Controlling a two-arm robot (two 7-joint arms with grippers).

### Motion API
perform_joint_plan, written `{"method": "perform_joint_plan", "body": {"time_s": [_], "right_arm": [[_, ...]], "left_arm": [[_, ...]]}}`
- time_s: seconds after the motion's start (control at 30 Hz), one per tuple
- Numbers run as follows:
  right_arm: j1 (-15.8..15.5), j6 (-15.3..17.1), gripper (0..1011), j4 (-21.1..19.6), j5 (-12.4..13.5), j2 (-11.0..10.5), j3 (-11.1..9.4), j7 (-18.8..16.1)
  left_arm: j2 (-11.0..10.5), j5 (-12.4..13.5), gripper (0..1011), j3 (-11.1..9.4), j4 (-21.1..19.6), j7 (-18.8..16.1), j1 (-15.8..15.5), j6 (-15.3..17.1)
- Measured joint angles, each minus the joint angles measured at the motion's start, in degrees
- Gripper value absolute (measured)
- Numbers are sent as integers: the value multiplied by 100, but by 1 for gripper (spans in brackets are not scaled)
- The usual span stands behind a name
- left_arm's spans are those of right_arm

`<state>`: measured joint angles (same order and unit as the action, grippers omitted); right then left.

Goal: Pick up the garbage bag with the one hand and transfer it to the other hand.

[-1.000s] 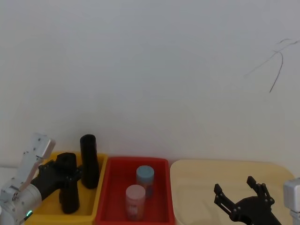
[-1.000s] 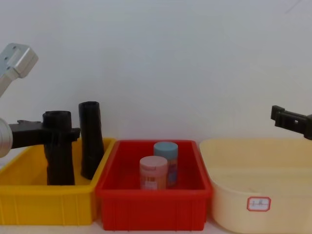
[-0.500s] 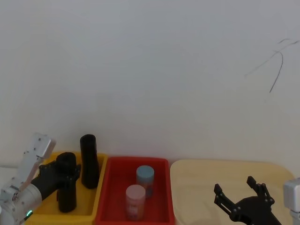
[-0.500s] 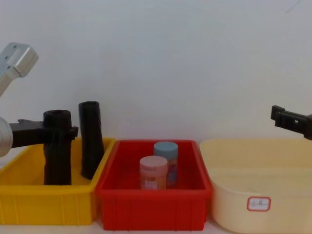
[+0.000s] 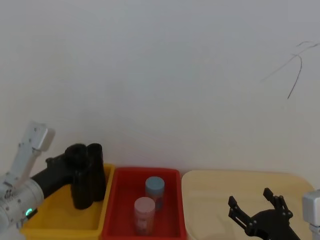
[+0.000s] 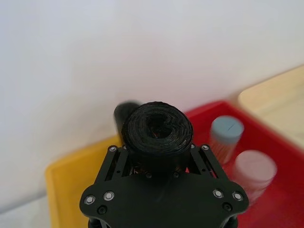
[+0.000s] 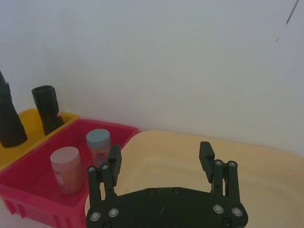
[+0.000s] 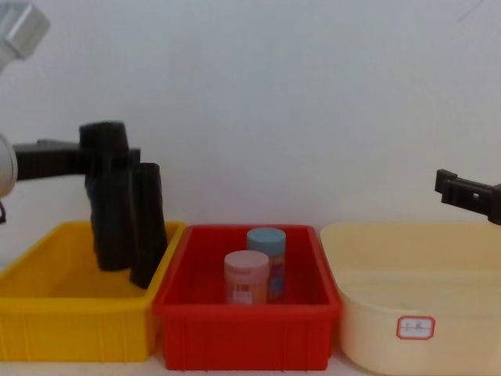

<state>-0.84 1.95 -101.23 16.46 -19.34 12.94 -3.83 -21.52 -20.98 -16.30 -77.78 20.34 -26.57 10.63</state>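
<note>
The garbage bag [image 8: 113, 227] hangs upright over the yellow bin [image 8: 70, 325], clamped near its top between the fingers of the left gripper [image 8: 109, 160], which reaches in from the left. Its lower end dips below the bin's back rim but sits higher than the foot of the slimmer black roll [image 8: 150, 227]. That roll stands in the bin's right end, just beside the bag and partly hidden behind it. Whether the two rolls touch is hard to tell.

In the left wrist view the bag's coiled end faces the camera and covers most of the roll behind.

The red bin [image 8: 243, 337] next door holds a blue-lidded jar [image 8: 266, 243] and, in front of it, a pink jar [image 8: 246, 278].

The right gripper [image 7: 160, 153] hovers over the cream tub [image 8: 438, 290], fingers spread and holding nothing. The chest view's right edge cuts it off. A white label [image 8: 415, 327] sits on the tub's front.
</note>
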Motion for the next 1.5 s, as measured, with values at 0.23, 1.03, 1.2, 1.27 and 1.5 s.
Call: {"method": "perform_joint_plan", "body": {"time_s": [0.23,1.03,1.2,1.27,1.5], "right_arm": [[0,0,1000,0,0,0,0,0],[0,0,1000,0,0,0,0,0],[0,0,1000,0,0,0,0,0],[0,0,1000,0,0,0,0,0],[0,0,1000,0,0,0,0,0]], "left_arm": [[-64,-370,441,140,-452,320,-28,177],[415,-1348,440,-3,-720,828,-484,828],[551,-1358,441,-165,-594,878,-586,818],[610,-1358,440,-244,-535,899,-635,797],[796,-1331,440,-486,-355,952,-774,688]]}}
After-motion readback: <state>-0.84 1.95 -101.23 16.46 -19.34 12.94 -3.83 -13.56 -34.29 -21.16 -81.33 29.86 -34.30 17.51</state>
